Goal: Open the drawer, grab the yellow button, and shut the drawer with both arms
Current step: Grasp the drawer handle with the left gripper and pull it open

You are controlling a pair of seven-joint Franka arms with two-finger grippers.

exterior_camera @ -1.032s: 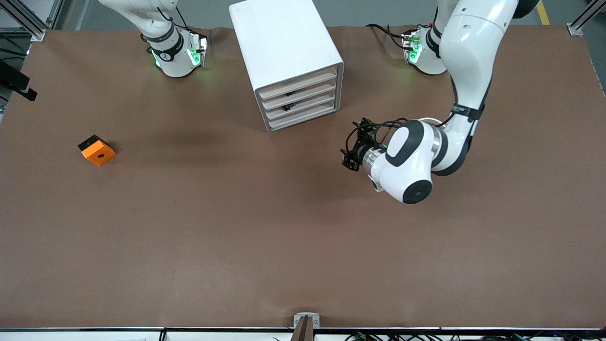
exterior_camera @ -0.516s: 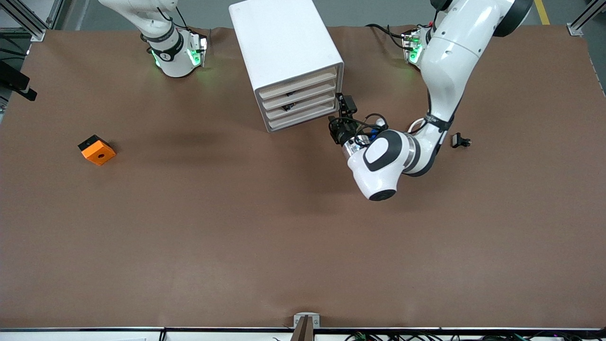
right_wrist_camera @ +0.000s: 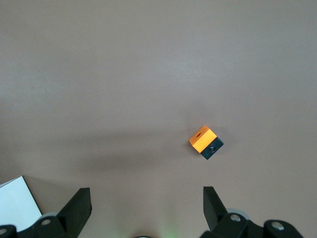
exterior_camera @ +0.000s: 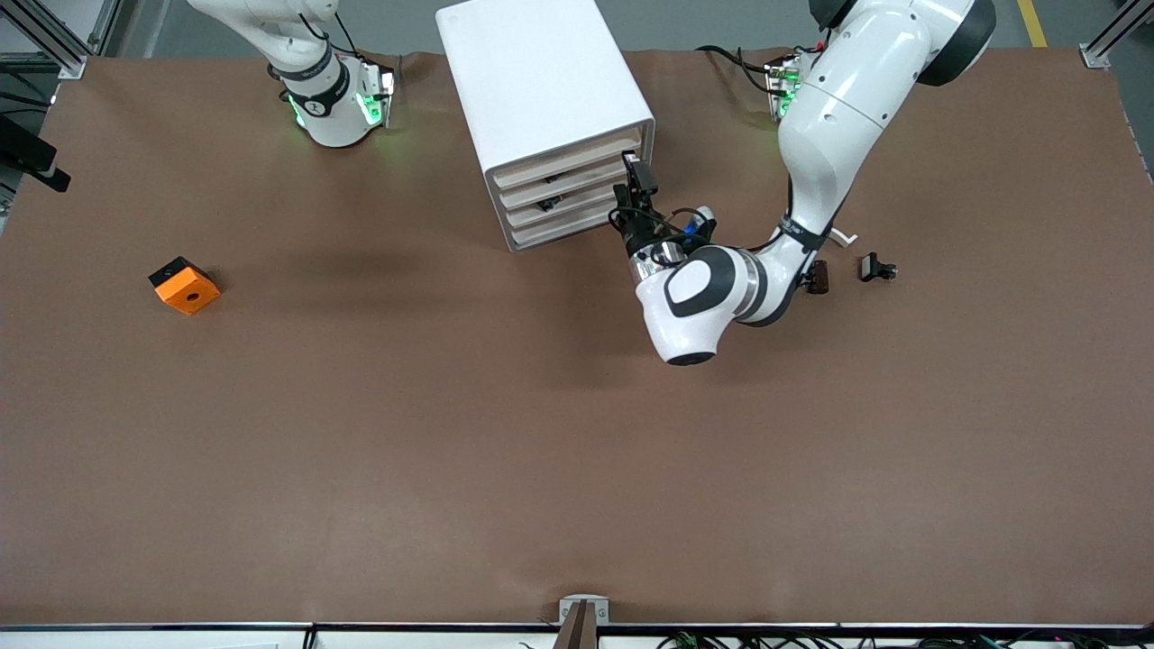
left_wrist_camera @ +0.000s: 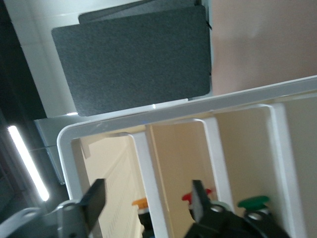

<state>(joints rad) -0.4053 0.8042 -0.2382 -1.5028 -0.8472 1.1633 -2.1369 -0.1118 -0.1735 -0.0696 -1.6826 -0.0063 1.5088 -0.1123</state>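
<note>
An orange-capped part (left_wrist_camera: 140,202), possibly the button, showed between the spread fingers of the left gripper (left_wrist_camera: 148,201), inside the white cabinet (exterior_camera: 541,99). That gripper stood open at the drawer fronts (exterior_camera: 568,194), at their left-arm end, gripping nothing. The right gripper (right_wrist_camera: 143,208) waited open, high over bare table (exterior_camera: 451,451), with an orange cube (right_wrist_camera: 206,142) below it. From there I judged the fingers might catch the white divider instead of a drawer and shove the cabinet.
</note>
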